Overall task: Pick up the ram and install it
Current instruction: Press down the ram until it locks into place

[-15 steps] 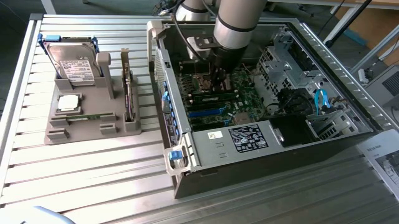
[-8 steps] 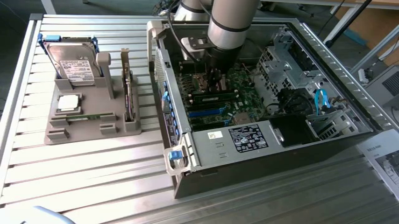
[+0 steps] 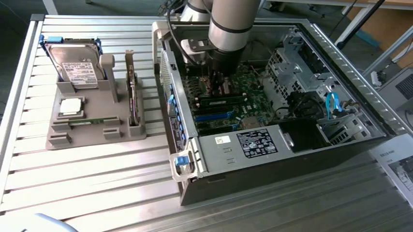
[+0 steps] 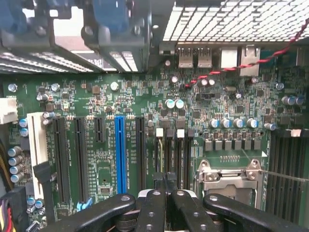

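On the slatted metal table (image 3: pixel 96 183), an open PC case (image 3: pixel 271 164) lies on its side at the exterior view's right. A grey parts holder (image 3: pixel 96 137) sits at that view's left, just beside the case.

The robot arm (image 3: pixel 232 19) reaches down into the case from the far side. The gripper (image 3: pixel 216 86) hangs low over the motherboard (image 3: pixel 248 79), in the left-far part of the case.

In the wrist view the gripper (image 4: pixel 165 186) has its black fingers (image 4: pixel 150 208) pressed together, fully closed. Nothing is pinched between the tips. The tips sit right above the row of memory slots (image 4: pixel 169 154). The CPU socket (image 4: pixel 231 179) is just beside them on one side, and the blue expansion slot (image 4: pixel 120 150) is on the other.

The ram (image 3: pixel 87 121) shows as a thin green strip lying flat in a near slot of the holder, well apart from the gripper.

Also on the holder:
- a hard drive (image 3: pixel 77 65) in a blue frame, standing upright at the far end
- a square silver processor (image 3: pixel 71 106) lying flat, just far of the ram
- a dark expansion card (image 3: pixel 132 92) standing on edge along the holder's right side

In the case, the power supply label (image 3: pixel 257 143) faces up near the front, and a blue cable (image 3: pixel 332 104) runs at the right.
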